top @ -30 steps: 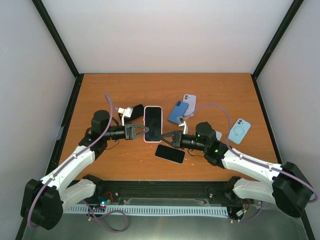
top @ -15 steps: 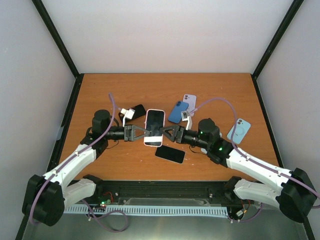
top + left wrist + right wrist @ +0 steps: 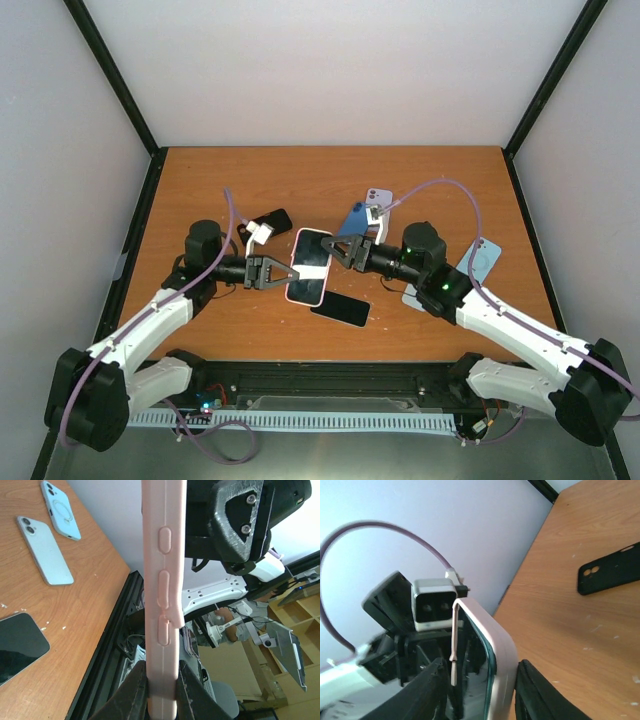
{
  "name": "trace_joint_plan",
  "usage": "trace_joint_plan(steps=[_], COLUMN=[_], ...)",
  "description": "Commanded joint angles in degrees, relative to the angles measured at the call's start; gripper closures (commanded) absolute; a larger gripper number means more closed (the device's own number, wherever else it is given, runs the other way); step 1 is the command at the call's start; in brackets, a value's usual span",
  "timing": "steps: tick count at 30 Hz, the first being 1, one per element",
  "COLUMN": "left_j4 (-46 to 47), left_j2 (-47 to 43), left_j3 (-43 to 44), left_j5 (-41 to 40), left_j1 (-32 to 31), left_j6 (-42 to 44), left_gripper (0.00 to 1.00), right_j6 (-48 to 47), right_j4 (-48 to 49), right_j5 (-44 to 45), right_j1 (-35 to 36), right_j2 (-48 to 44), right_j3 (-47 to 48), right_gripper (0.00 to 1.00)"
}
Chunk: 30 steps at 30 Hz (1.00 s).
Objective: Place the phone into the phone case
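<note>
Left gripper (image 3: pixel 288 272): I see it pinched tight on the left long edge of the case (image 3: pixel 160 580). Both fingers (image 3: pixel 131 697) press against the pink sides.
Right gripper (image 3: pixel 328 252): it straddles the opposite edge, one finger on each face. I cannot tell whether they press the phone or only sit close to it.
Phone (image 3: pixel 309 264): it sits in the pink case with its screen toward the top camera. It is held off the table (image 3: pixel 200 190) between the two arms, tilted, with its far end leaning right.
Case fit: from the right wrist I see a thin strip of the rim standing away from the phone's body. From the left wrist a small flap juts out midway along the edge, by the side buttons.
Black phone (image 3: pixel 340 308): flat on the table, screen up, just in front of the held phone.
Black case (image 3: pixel 272 220): on the table behind the left gripper.
Pale phone (image 3: pixel 45 550): face down on the table, near the right arm.
Ring case (image 3: pixel 482 258): light blue, on the table right of the right arm, just beside the pale phone.
</note>
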Motion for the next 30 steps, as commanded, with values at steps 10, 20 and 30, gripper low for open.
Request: trace_joint_plan(steps=[10, 20, 30], left_j4=[-21.90, -20.99, -16.94], left_j2=[8.35, 12.29, 26.16], left_j3=[7.70, 7.70, 11.48], left_j5=[-12.88, -17.98, -23.36], left_j1=[-0.01, -0.01, 0.07], left_j6=[14.77, 14.16, 15.54], left_gripper=[1.00, 1.00, 1.00], right_j6=[-6.35, -3.48, -3.43], right_j4=[-8.04, -13.46, -17.80], right_j5=[5.52, 8.41, 12.69], right_j1=[-0.47, -0.47, -0.64], right_j2=[-0.70, 1.61, -3.43], right_j3=[4.69, 4.36, -0.14], right_gripper=[0.97, 0.68, 0.21])
